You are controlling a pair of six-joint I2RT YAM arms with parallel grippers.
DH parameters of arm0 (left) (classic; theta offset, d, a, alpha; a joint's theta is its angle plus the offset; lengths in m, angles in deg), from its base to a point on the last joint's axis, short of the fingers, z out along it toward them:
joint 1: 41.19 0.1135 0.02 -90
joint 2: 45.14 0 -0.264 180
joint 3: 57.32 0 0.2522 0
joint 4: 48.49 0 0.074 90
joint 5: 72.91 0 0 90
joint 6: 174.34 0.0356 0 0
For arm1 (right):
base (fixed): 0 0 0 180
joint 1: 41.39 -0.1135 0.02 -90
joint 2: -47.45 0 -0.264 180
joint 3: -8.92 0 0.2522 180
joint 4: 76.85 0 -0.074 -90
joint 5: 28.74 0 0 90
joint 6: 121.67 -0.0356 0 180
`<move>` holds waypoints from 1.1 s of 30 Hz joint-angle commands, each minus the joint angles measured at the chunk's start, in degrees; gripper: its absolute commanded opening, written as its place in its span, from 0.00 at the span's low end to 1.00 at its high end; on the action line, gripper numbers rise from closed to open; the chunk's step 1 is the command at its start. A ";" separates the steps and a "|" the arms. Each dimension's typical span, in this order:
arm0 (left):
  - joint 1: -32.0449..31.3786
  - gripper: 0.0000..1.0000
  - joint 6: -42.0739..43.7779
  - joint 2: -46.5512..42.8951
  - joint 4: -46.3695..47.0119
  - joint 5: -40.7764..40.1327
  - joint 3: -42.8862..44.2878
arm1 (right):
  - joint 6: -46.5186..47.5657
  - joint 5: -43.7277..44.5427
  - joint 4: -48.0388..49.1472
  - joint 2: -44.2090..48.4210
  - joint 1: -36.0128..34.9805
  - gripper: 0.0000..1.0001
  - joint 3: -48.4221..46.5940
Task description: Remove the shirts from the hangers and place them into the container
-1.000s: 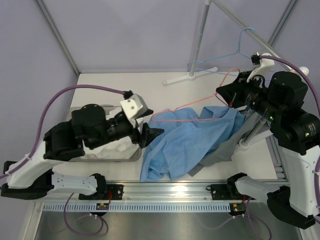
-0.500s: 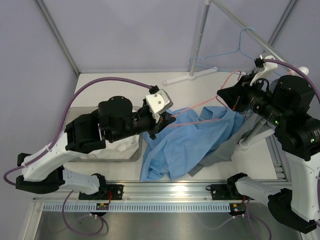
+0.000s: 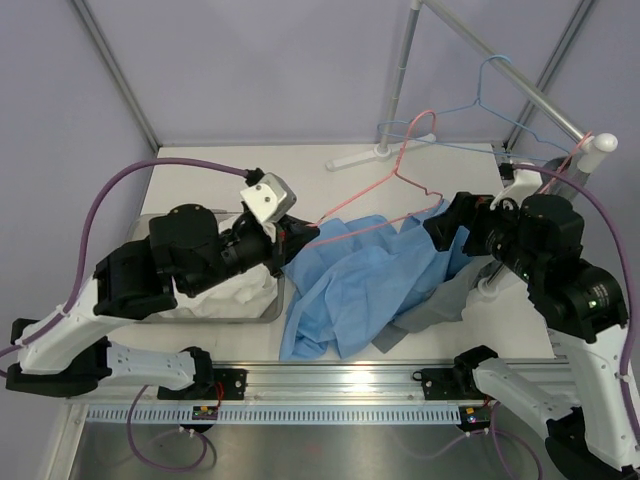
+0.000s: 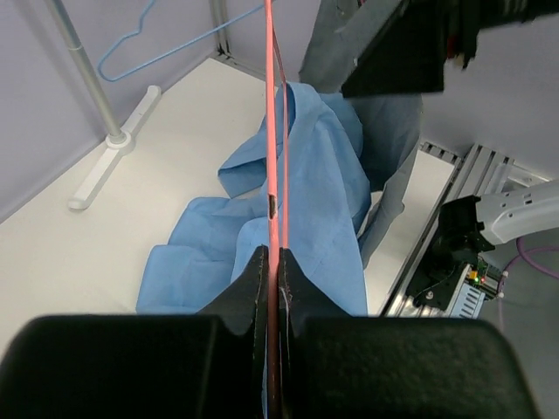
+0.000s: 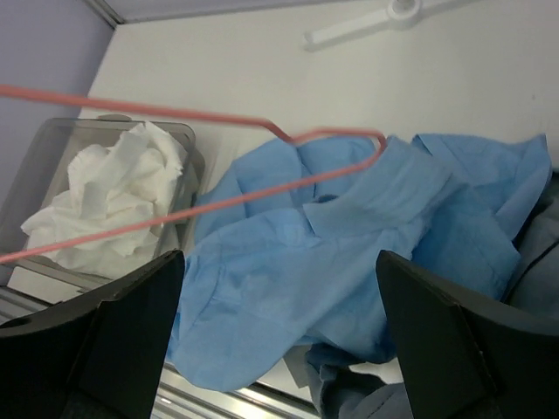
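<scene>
My left gripper (image 3: 298, 236) (image 4: 273, 255) is shut on the thin wire of a pink hanger (image 3: 401, 160) (image 4: 271, 131), which runs up and away over the table with no shirt on it. The light blue shirt (image 3: 355, 280) (image 5: 288, 279) lies crumpled on the table beside the container (image 3: 272, 312) (image 5: 52, 148). A white shirt (image 3: 240, 290) (image 5: 105, 201) sits inside the container. The grey shirt (image 3: 440, 310) (image 5: 533, 253) lies partly under the blue one at the right. My right gripper (image 3: 445, 225) (image 5: 279, 257) hangs open above the blue shirt, holding nothing.
The white rack pole (image 3: 403, 70) and its foot (image 3: 375, 153) stand at the back. A light blue hanger (image 3: 490, 95) (image 4: 148, 44) hangs on the rack's bar, and a second pink hanger (image 3: 570, 160) sits near the bar's right end. The aluminium rail (image 3: 340, 380) lines the near edge.
My left gripper reached the pink hanger, shut on its wire and drew it back left. My right gripper opened, let the hanger go and dropped lower; the hook swung up.
</scene>
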 commanded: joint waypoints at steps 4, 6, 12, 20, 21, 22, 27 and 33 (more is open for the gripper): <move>-0.49 0.00 -0.23 -1.46 3.81 -2.34 1.11 | -2.56 3.90 6.06 0.67 -0.26 0.97 12.46; -0.83 0.00 -0.05 -1.89 3.29 -3.39 1.46 | -2.39 4.95 7.12 -0.12 -0.70 0.95 13.70; -3.12 0.00 1.79 -4.88 1.25 -17.97 3.23 | -3.61 3.27 9.93 -3.45 -7.97 0.93 17.57; -1.29 0.00 5.23 9.68 -5.38 -22.04 20.15 | -11.34 21.38 13.89 -12.25 -31.01 1.00 21.87; 1.51 0.00 4.61 12.05 -7.60 -17.50 27.15 | -11.96 22.00 13.89 -12.17 -33.11 0.99 23.18; 3.28 0.00 3.56 16.08 -9.36 -14.67 30.35 | -12.14 22.70 14.58 -11.64 -33.74 0.99 23.98; 11.18 0.00 -0.05 21.04 -10.09 3.35 37.06 | -10.56 17.44 17.75 -11.90 -34.89 1.00 30.39; 15.16 0.00 -1.90 22.54 -1.39 16.28 33.64 | -11.26 16.11 23.90 -20.50 -35.33 0.99 34.36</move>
